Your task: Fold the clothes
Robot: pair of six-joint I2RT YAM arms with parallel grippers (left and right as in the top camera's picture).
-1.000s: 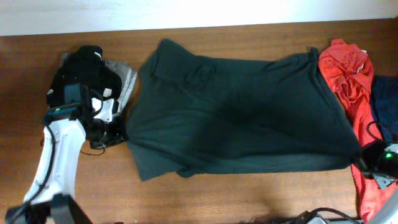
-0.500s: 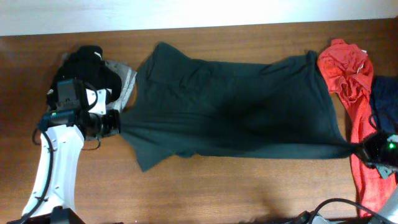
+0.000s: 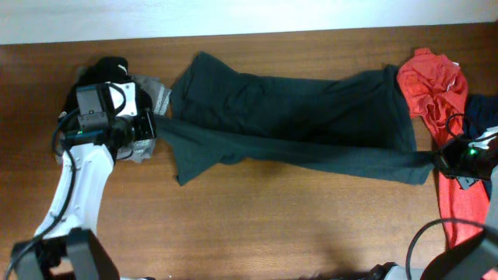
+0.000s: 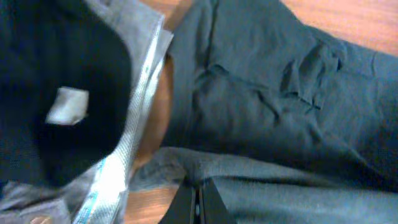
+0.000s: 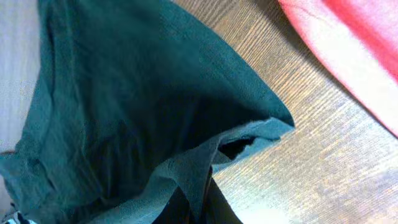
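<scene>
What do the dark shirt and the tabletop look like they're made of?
Dark shirt: soft matte knit, probably cotton jersey; it creases and drapes limply, with no sheen.
Tabletop: brown wood or wood-look laminate, smooth and slightly glossy; fine straight grain lines show in the right wrist view.

front: table (image 3: 296,233) bare — passable | mid: T-shirt (image 3: 296,117) | left: black pile (image 3: 101,74) | right: red garment (image 3: 432,89)

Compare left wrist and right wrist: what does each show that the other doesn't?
Left wrist only: a black garment with a white tag, and a grey garment beside it. Right wrist only: a red garment at the upper right. Both: the dark T-shirt on the wooden table, its fabric pinched at the frame's bottom by the left gripper or the right gripper.
</scene>
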